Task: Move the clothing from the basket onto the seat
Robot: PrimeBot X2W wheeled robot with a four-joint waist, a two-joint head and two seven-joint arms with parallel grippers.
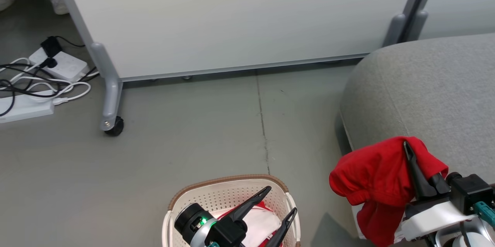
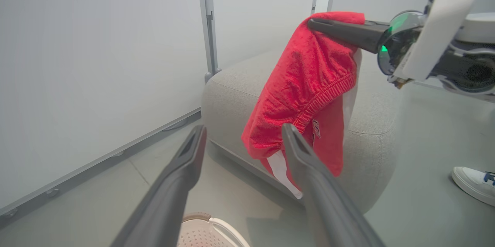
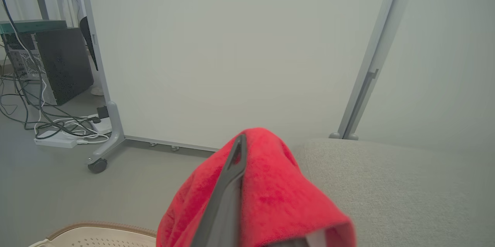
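The left tool (image 1: 282, 198) hovers wide open and holds nothing, fingers pointing far-right over the basket (image 1: 228, 179), where a red-and-white garment (image 1: 259, 220) lies. Further right, the right tool (image 1: 406, 146) is clenched on a red garment (image 1: 371, 173), which hangs over the near left edge of the seat (image 1: 425, 92).

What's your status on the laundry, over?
Right gripper shut on red garment, hanging at seat edge. Left gripper open above basket, red-and-white garment inside. Nothing seen blocking.
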